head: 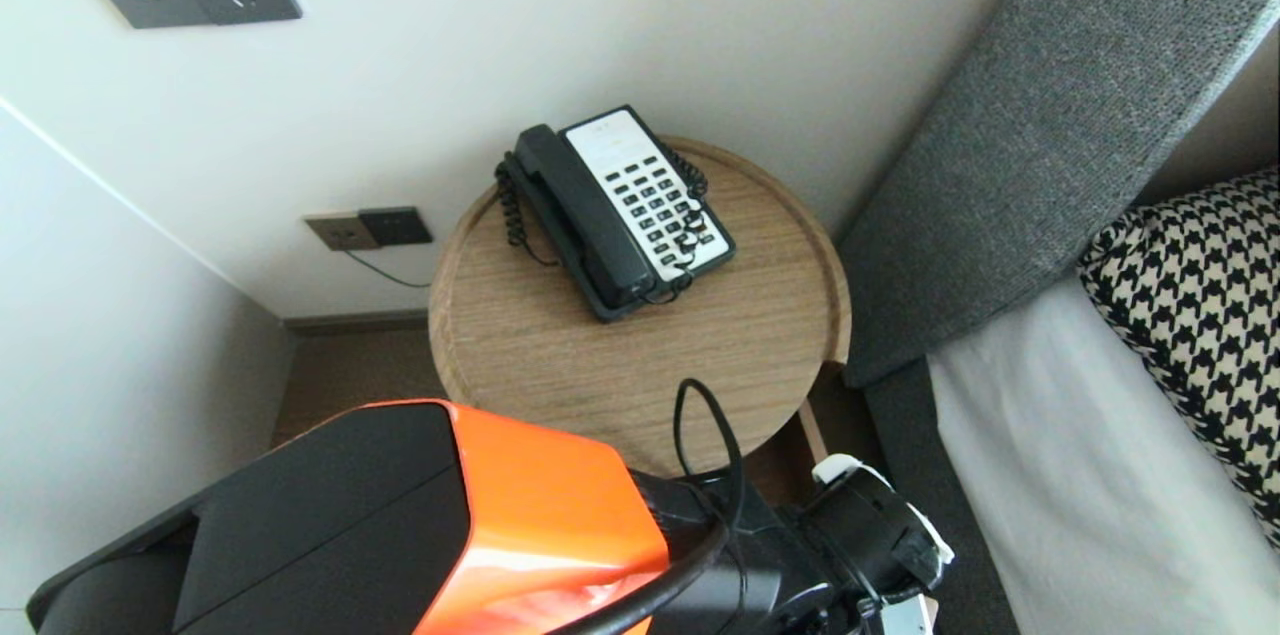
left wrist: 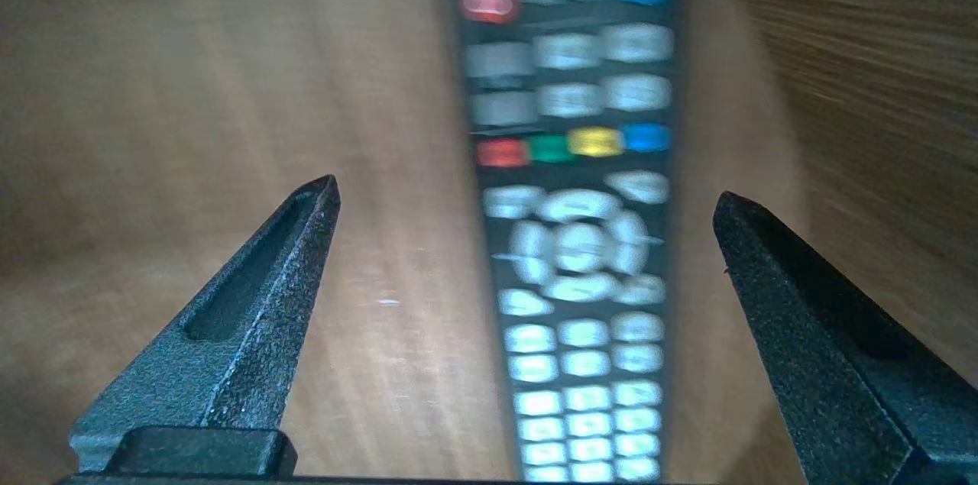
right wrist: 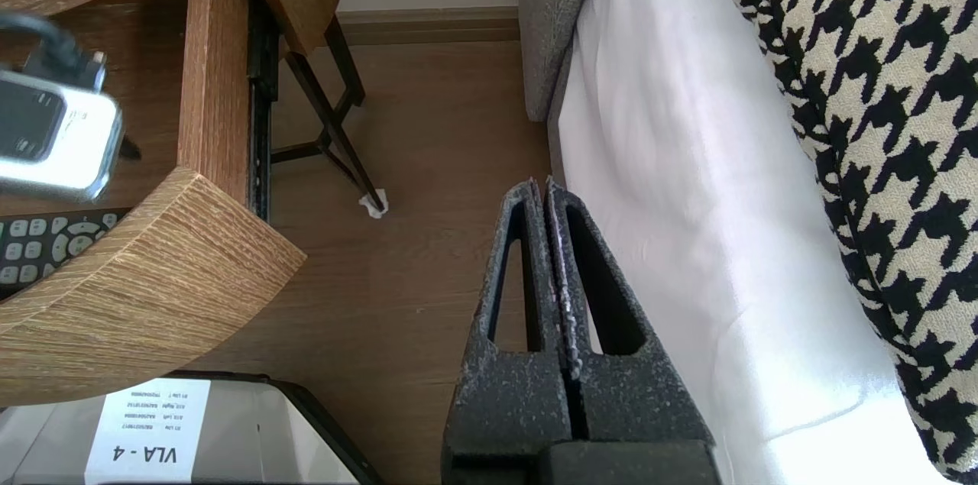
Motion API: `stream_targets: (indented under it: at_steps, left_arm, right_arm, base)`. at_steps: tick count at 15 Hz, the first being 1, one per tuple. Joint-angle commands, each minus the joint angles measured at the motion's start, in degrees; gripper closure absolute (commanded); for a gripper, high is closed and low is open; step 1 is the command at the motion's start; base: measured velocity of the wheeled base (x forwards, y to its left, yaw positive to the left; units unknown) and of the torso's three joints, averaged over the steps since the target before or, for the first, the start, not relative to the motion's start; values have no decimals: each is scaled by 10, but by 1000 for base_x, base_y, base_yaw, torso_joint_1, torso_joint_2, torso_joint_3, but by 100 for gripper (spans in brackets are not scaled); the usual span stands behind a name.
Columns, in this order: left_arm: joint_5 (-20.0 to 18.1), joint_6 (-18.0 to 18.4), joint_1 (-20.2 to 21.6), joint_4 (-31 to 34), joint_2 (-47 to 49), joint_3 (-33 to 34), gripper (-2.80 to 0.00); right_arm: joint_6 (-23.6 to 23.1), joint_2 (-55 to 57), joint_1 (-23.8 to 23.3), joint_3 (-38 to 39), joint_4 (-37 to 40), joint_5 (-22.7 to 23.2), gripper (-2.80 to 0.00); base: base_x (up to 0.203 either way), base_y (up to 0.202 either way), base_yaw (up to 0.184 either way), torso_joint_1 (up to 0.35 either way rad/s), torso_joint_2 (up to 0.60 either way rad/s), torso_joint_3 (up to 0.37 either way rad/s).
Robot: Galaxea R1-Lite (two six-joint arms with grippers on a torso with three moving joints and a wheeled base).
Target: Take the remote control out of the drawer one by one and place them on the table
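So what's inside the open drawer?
In the drawer: a remote, buttons up, on the wood floor, with the open left pincer over it. The arm and tabletop cover the rest.

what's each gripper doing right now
left gripper: open, holding nothing, pointed at the remote control
right gripper: shut, empty, beside the bed

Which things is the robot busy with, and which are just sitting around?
Busy with:
- left gripper, open, over the remote control
- wooden drawer that the remote lies in

Just sitting around:
- telephone on the round table
- houndstooth pillow
- bed
- right gripper, shut, parked beside the bed
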Motion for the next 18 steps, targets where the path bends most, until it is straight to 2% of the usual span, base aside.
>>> stream_targets:
  at_steps: [1, 12, 18]
  left_arm:
    - [7, 3, 4, -12, 0, 2, -280]
    - [22, 12, 27, -38, 0, -4, -280]
    - [25, 0, 26, -31, -11, 21, -280]
  right_arm:
    - [0, -3, 1, 0, 0, 0, 0]
    - [0, -3, 0, 0, 0, 0, 0]
    - [0, -3, 1, 0, 0, 0, 0]
  base:
    - [0, 0, 0, 0, 0, 0]
    - [0, 0, 0, 0, 0, 0]
    - [0, 0, 0, 0, 0, 0]
